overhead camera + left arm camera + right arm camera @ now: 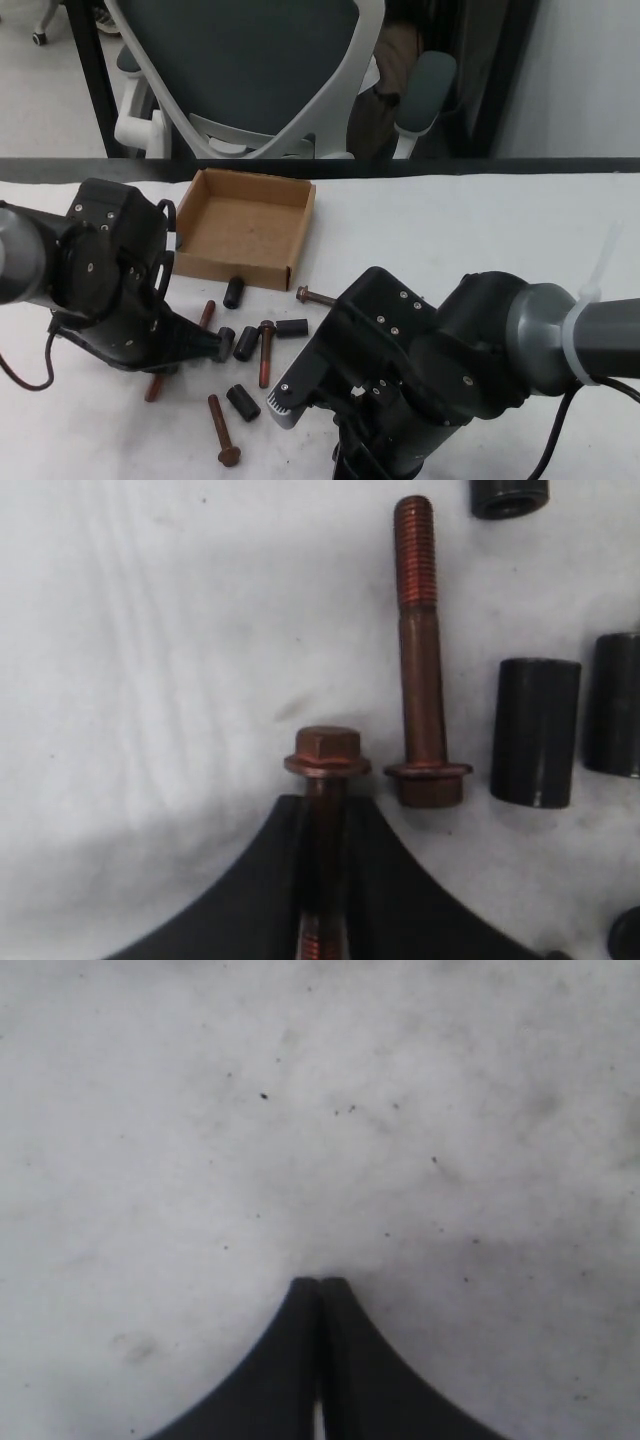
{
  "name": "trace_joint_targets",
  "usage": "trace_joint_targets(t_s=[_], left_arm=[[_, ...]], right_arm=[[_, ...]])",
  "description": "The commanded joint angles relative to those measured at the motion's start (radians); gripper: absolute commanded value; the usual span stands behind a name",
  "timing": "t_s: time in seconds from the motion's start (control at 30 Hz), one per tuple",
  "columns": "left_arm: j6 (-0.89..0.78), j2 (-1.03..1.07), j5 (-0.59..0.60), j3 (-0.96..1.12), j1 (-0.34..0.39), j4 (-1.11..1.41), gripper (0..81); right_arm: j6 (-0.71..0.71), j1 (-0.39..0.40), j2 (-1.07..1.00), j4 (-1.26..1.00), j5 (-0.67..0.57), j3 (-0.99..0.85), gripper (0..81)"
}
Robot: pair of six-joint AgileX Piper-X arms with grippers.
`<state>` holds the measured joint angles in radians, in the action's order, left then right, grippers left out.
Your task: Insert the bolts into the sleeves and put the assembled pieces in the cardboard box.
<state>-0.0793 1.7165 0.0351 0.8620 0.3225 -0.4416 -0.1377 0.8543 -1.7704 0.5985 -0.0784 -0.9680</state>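
Bolts (222, 430) and sleeves (243, 402) lie loose on the table (480, 230) near the empty cardboard box (230, 268), nothing seemingly assembled yet; left gripper (322, 805) clamps one bolt (325, 752), right gripper (320, 1285) is closed empty.

Far side of the scatter: shallow open-topped brown cardboard box (232, 270), upright, bare floor showing. Just before its front wall, a black cylindrical sleeve (235, 292). Off its front corner, a lone bolt (316, 296) lying flat. Copper-brown hex-head bolt (325, 752): shank clamped between the fingers of the left gripper (325, 802), flanged head sticking out past the tips. Second bolt (420, 660): lying flat just beside it, heads side by side, threaded end pointing away. Two more sleeves (535, 730) lie alongside, parallel to the second bolt, bores unfilled.
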Motion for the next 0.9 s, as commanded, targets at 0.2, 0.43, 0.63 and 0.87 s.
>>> trace_joint_targets(t_s=[0.2,0.43,0.63,0.87], left_arm=[[0.028,-0.032,0.019,-0.072,0.03,0.092,0.8],[0.02,-0.259,0.011,-0.321,0.025,0.356,0.8],[-0.01,-0.54,0.011,-0.561,0.025,0.646,0.8],[-0.064,-0.83,0.046,-0.749,0.025,0.856,0.8]], right_arm=[[-0.004,0.002,-0.028,0.012,-0.009,0.022,0.3],[-0.027,0.002,-0.028,0.002,0.001,0.022,0.3],[-0.027,0.002,-0.026,-0.033,0.014,0.005,0.3],[-0.027,0.004,-0.026,0.05,0.011,-0.122,0.3]])
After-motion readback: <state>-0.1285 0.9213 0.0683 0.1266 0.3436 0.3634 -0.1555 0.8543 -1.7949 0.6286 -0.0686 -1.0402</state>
